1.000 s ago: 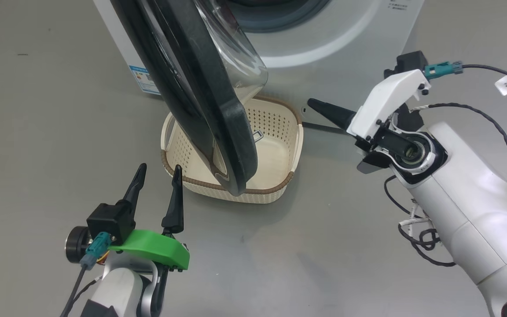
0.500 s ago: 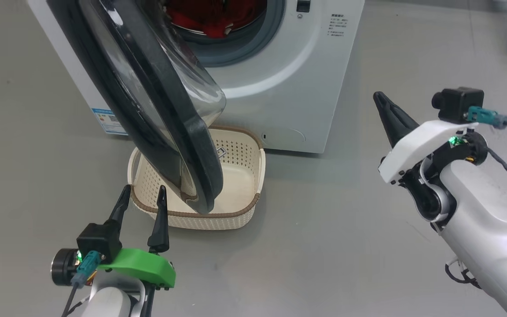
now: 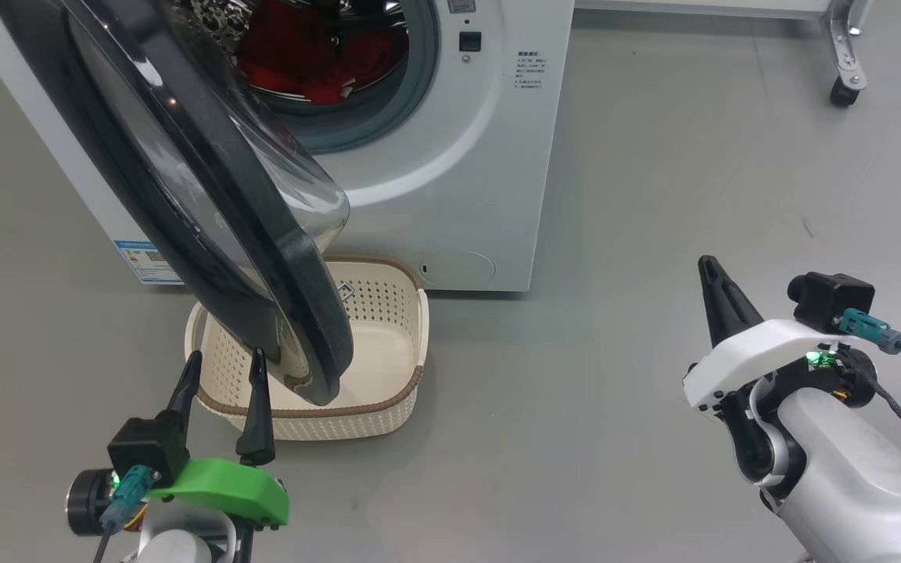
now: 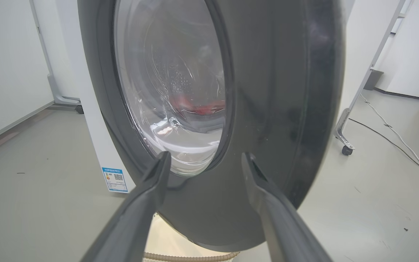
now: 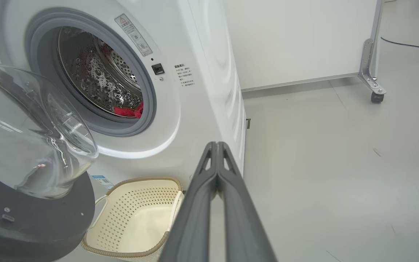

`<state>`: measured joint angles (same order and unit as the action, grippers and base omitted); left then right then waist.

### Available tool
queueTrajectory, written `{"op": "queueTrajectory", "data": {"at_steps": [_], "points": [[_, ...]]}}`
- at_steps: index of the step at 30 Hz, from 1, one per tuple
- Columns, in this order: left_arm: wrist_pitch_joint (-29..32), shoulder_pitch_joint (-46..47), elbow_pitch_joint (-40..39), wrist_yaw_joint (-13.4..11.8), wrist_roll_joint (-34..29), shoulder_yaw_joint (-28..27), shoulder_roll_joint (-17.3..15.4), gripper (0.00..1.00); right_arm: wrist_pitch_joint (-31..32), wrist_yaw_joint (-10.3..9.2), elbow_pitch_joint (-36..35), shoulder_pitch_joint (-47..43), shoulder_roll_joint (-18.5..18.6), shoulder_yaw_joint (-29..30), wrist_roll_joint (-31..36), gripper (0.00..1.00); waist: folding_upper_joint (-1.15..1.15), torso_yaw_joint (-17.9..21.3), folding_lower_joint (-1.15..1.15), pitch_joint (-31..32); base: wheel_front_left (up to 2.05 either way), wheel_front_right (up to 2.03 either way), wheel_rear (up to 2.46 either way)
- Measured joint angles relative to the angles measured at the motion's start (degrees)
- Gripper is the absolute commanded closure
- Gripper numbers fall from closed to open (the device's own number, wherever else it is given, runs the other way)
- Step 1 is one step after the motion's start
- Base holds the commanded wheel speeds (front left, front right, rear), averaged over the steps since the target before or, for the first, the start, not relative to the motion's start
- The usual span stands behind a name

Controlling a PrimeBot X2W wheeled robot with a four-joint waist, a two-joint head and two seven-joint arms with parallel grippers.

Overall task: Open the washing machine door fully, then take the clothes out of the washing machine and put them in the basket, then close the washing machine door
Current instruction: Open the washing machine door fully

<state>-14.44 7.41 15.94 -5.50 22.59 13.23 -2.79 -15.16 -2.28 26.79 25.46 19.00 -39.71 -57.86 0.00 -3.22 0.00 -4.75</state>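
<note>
Hanging low at the left, the robot's left gripper (image 3: 225, 357) has its jaws spread wide and empty. Its two dark fingers point at the outer face of the washing machine door (image 3: 294, 266), close to the black rim; whether they touch it I cannot tell. The right gripper (image 3: 707, 270), out over bare grey floor (image 3: 615, 375), has its jaws pressed fully together with nothing between them, well apart from the washing machine (image 3: 466, 172). The door stands swung out from the white front-loader, with its clear glass bowl jutting over the basket (image 3: 341, 422). The basket sits on the floor just in front of the machine, and the door's lower edge hides its left part. The clothes (image 3: 294, 55), bright red, lie inside the perforated steel drum behind the grey gasket. A blue label (image 3: 149, 262) marks the machine's lower left corner, and a wheeled metal frame (image 3: 839, 47) stands beyond at the right.
</note>
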Motion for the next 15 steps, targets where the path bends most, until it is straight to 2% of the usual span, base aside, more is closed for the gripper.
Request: {"op": "queueTrajectory", "data": {"at_steps": [6, 10, 11, 12, 13, 14, 15], "points": [[0.0, -1.1, -0.18, 0.0, 0.0, -1.22, 0.02, 0.0, 0.24, -1.66, -6.06, -1.93, -0.53, 7.88, 5.38, 1.0, 0.0, 1.68, 0.0, 0.64, 0.0, 0.0, 0.0], [0.0, -1.63, -0.23, -0.01, 0.0, -1.87, 0.02, 0.0, 0.24, -1.99, -8.21, -5.68, -1.24, 9.78, 8.17, 1.0, 0.0, 2.64, 0.0, 0.82, 0.0, 0.0, 0.0], [0.0, -1.64, -0.24, -0.01, 0.0, -1.97, 0.02, 0.0, 0.24, -2.02, -8.59, -6.69, -1.46, 10.04, 8.86, 0.6, 0.0, 2.84, 0.0, 0.86, 0.0, 0.0, 0.0], [0.0, -1.65, -0.25, -0.01, 0.0, -1.98, 0.02, 0.0, 0.24, -2.44, -9.02, -7.54, -1.66, 10.33, 9.57, 0.6, 0.0, 3.02, 0.0, 0.88, 0.0, 0.0, 0.0], [0.0, -1.65, -0.25, 0.0, 0.0, -1.97, 0.02, 0.0, 0.24, -2.52, -9.5, -8.25, -1.85, 10.7, 10.27, 0.22, 0.0, 3.19, 0.0, 0.91, 0.0, 0.0, 0.0], [0.0, -1.65, -0.23, 0.0, -0.01, -1.91, 0.02, 0.0, 0.24, -2.6, -10.05, -8.92, -1.99, 11.27, 11.06, 0.0, 0.0, 3.32, 0.0, 0.92, 0.0, 0.0, 0.0], [0.0, -1.65, -0.24, 0.0, -0.01, -1.88, 0.03, 0.0, 0.24, -2.85, -10.57, -9.49, -2.1, 11.8, 11.73, 0.0, 0.0, 3.38, 0.0, 0.91, 0.0, 0.0, 0.0]]}}
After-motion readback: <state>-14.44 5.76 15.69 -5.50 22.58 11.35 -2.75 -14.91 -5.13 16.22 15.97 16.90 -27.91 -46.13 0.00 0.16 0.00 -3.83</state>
